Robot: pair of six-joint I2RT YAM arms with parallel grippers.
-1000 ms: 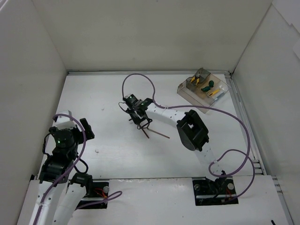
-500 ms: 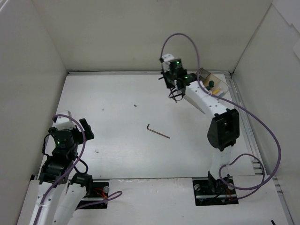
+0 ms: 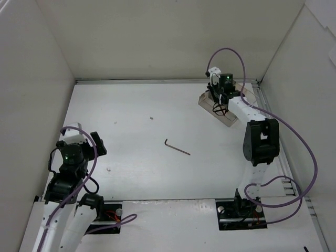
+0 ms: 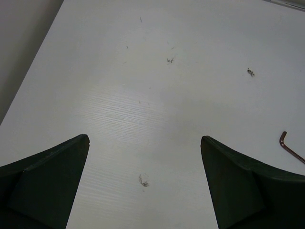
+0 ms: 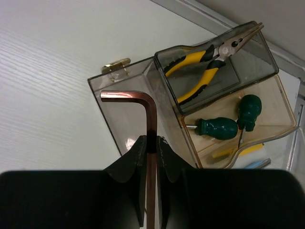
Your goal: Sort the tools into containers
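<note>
Nearest you, well short of the compartment box (image 3: 207, 100), your left gripper (image 4: 145, 139) hung over the table (image 3: 131, 115) with its jaws spread wide and nothing between them. Between that gripper and the box, but well apart from the box, a loose hex key (image 3: 177, 147) lay flat on the table. At the box, your right gripper (image 5: 151, 143) was clamped on the second hex key (image 5: 151, 114), pinching its long shank; the shank ran straight out from the jaws, and the short leg bent left at the tip. It appeared to sit over the box's nearest compartment, which lay directly ahead along that axis. Beyond it, the yellow-handled pliers (image 5: 200, 71) filled the far compartment, with two green-handled screwdrivers (image 5: 219, 128) beside them. The drop was clearly the right arm's job.
</note>
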